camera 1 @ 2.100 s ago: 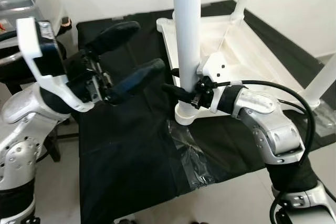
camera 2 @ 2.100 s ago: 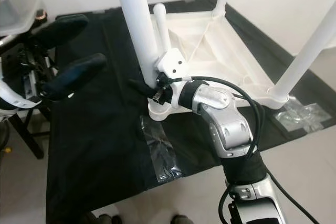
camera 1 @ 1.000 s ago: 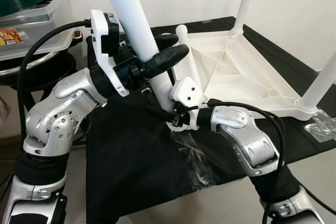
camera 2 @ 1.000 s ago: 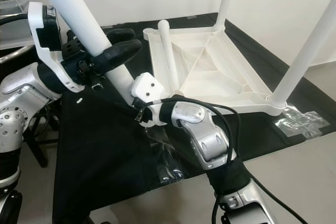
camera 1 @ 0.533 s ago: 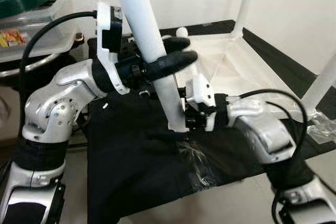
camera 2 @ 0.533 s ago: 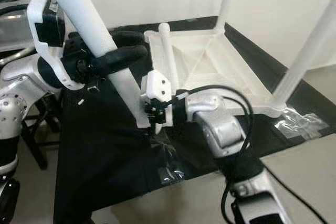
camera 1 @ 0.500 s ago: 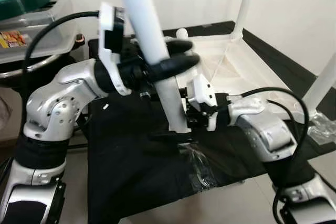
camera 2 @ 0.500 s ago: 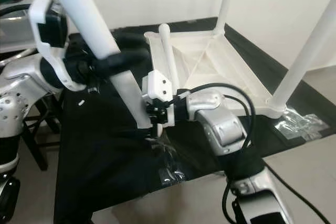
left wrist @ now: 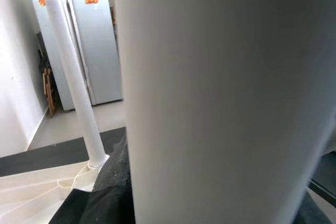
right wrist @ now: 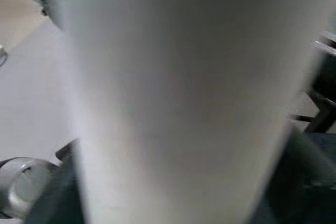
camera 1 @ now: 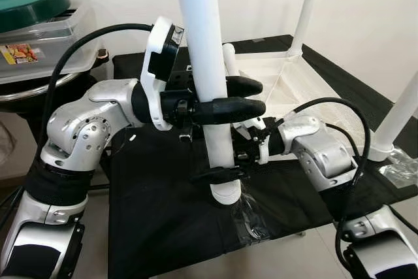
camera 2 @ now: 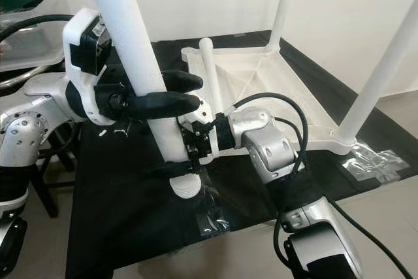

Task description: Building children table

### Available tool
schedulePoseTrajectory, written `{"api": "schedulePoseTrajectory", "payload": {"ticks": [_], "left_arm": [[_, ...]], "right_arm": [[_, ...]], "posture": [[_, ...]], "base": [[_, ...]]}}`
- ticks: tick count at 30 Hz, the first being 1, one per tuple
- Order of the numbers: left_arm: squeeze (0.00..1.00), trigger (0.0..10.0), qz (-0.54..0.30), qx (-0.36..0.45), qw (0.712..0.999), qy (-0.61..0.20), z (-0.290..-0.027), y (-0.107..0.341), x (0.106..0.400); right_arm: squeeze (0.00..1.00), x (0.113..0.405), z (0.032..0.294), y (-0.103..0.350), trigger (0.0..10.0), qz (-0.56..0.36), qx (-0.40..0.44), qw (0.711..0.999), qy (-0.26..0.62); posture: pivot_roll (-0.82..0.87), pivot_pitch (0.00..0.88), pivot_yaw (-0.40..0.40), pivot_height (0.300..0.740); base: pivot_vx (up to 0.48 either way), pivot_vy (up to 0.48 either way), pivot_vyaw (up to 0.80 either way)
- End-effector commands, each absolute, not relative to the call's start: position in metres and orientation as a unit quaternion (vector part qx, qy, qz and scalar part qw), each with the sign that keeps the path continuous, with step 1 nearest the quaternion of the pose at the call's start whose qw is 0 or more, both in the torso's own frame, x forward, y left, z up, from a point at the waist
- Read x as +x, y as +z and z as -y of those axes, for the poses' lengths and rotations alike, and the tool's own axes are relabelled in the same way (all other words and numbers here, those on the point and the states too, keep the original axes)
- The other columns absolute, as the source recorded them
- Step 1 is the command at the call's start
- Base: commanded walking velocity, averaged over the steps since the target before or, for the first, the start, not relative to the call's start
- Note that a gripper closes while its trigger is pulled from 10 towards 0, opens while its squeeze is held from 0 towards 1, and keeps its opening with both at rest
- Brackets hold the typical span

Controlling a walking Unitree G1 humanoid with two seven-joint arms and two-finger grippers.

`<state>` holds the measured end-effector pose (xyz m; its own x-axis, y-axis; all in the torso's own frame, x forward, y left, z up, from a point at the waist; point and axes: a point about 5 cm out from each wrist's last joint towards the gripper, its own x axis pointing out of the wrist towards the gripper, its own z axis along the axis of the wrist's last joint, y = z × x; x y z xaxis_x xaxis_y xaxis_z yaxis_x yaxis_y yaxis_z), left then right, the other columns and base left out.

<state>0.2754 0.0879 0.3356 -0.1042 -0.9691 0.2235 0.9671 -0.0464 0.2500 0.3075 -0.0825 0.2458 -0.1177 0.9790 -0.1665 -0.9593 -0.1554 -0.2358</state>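
Item: white table leg, held near upright over black-covered table.
Left gripper clamps its middle; right gripper clasps the lower end. Leg top cut off; upturned tabletop lies behind.

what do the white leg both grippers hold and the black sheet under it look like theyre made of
White leg: likely smooth plastic, going by its even, slightly glossy surface and ribbed end. The left gripper and right gripper clamp it.
Black sheet: looks like matte cloth; it wrinkles and drapes over the edge, with clear tape stuck on it.
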Motion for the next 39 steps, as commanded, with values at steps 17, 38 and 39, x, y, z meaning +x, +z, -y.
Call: {"api": "schedulePoseTrajectory", "payload": {"ticks": [17,38,39], "left_arm": [[1.0,1.1,0.206,-0.005,0.597,-0.776,-0.072,0.341,0.264],[1.0,10.0,0.253,-0.005,0.833,-0.492,-0.198,0.337,0.272],[1.0,10.0,0.253,-0.005,0.833,-0.492,-0.198,0.337,0.272]], "right_arm": [[0.0,0.302,0.066,0.248,0.0,0.068,-0.067,0.66,0.745],[0.0,0.356,0.158,0.274,0.0,0.134,-0.08,0.905,0.397],[0.0,0.356,0.158,0.274,0.0,0.134,-0.08,0.905,0.397]], "posture": [[0.03,0.034,-0.002,0.74],[0.02,0.167,-0.013,0.74],[0.02,0.167,-0.013,0.74]], "base": [[0.0,0.0,0.0],[0.0,0.0,0.0],[0.0,0.0,0.0]]}}
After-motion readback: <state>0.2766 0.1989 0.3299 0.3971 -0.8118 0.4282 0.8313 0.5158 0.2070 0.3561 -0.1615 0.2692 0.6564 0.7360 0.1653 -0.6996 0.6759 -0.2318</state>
